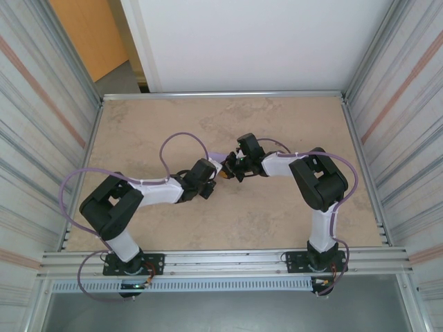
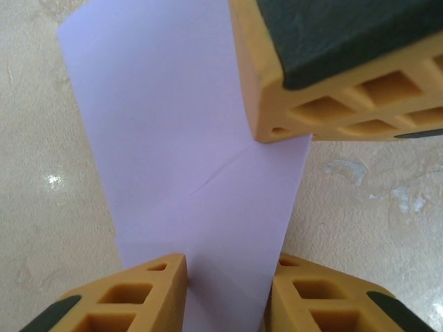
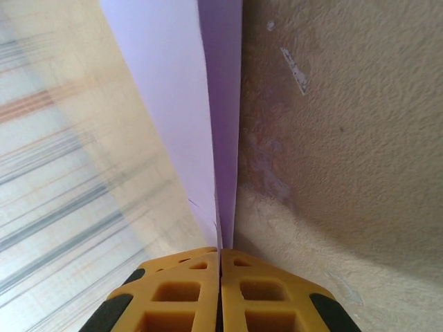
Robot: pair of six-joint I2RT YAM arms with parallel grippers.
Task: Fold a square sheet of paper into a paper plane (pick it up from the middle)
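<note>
Plainly the risk sits at the left gripper [image 2: 227, 266]: if its fingers close off the crease, or pull while the right gripper [image 3: 221, 252] holds on beyond, the folded lilac sheet [image 2: 173, 124] could buckle, tear or take a crooked fold, since thin paper forgives little. The left jaws stand apart, astride the sheet's near end above the marbled table [image 1: 277, 221], not visibly pinching it. Farther along, the right jaws are closed flat on the sheet's doubled edge, holding it mid-table.
</note>
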